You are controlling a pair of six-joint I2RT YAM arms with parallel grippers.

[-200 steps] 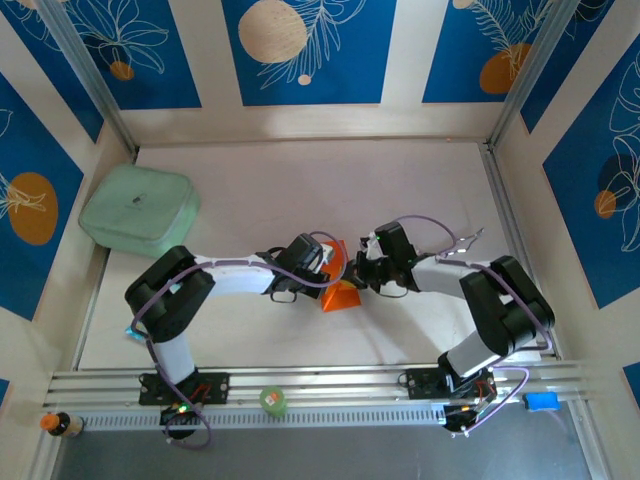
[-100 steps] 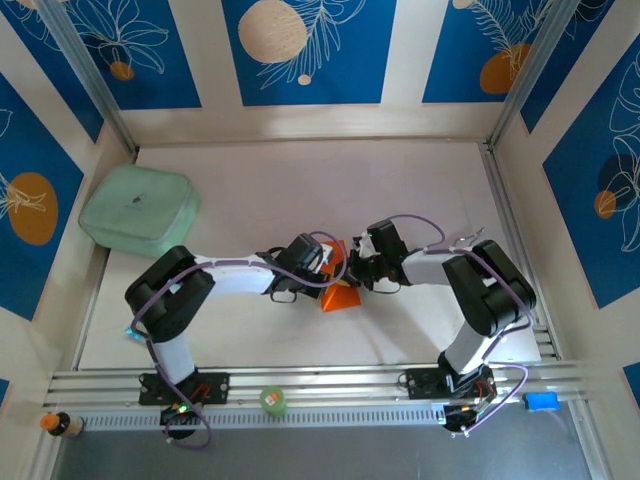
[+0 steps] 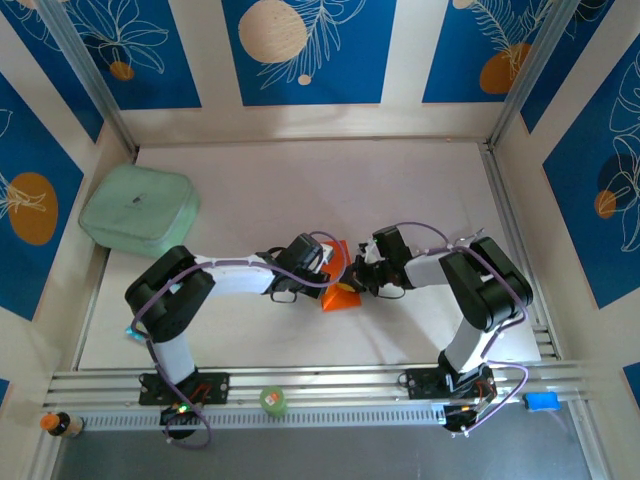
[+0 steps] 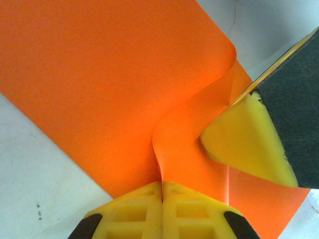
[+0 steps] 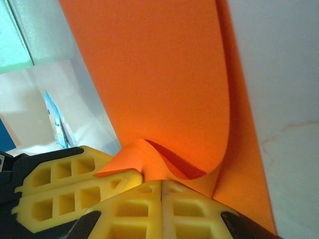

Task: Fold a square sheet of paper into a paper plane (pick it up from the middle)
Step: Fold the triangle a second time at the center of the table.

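1. Location. The paper (image 3: 342,290) sits at the centre of the top view, low over the table (image 3: 300,190), between the 2 arm tips. It is partly folded, with 1 raised ridge and a curled flap, and is not yet a dart.

2. Grippers. The left gripper (image 4: 162,185) has its fingers pressed together, pinching a ridge of paper that rises from the seam at the bottom centre of its wrist view. The right gripper (image 5: 160,185) is likewise pressed together on a buckled edge at the bottom centre of its own view. The 2 grips sit just beside each other. How deep the paper reaches between the right fingers is hard to judge.

3. Handling. The sheet is judged very light, thin and limp. It bows and curls under small loads, takes a crease permanently, and may tear or slip out if the 2 grips pull apart.

4. Hold points. Grip on a fold line or near an edge, not on the unsupported middle. Press new creases against the table.
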